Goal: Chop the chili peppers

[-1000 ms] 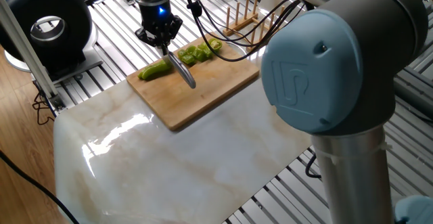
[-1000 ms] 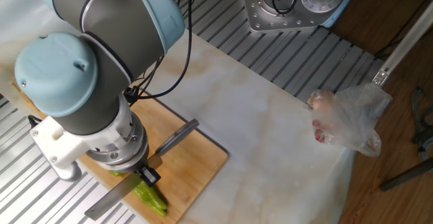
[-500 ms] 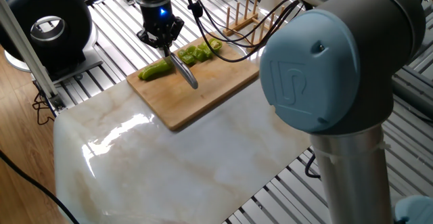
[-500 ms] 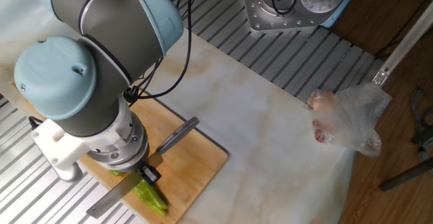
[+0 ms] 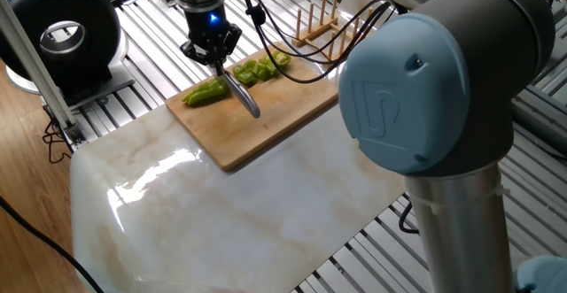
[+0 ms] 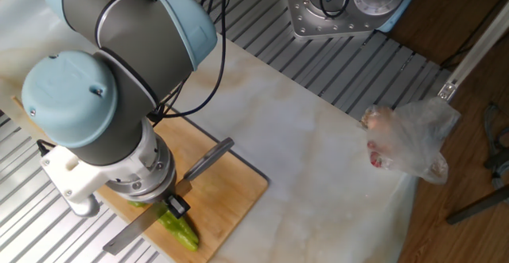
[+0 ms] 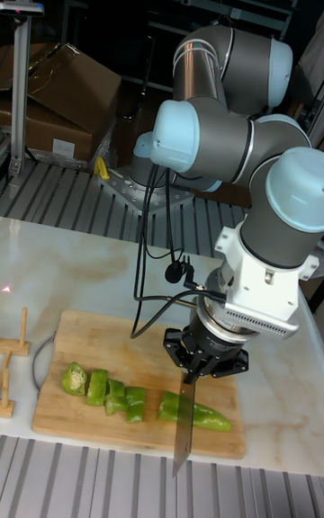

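**1 pepper, partly sliced**

1 uncut length of chili pepper (image 7: pixel 202 416) lies on the cutting board (image 7: pixel 81 331) directly beneath the fingers, with cut slices (image 7: pixel 106 389) in a row to one side. The gripper (image 7: pixel 206 361) clamps a knife (image 7: pixel 182 435), its blade pointing down across the pepper. A wooden rack (image 5: pixel 319 20) stands beyond the board.

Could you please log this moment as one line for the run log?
gripper: shut on knife | chili pepper: partly sliced, slices beside it | cutting board: under both
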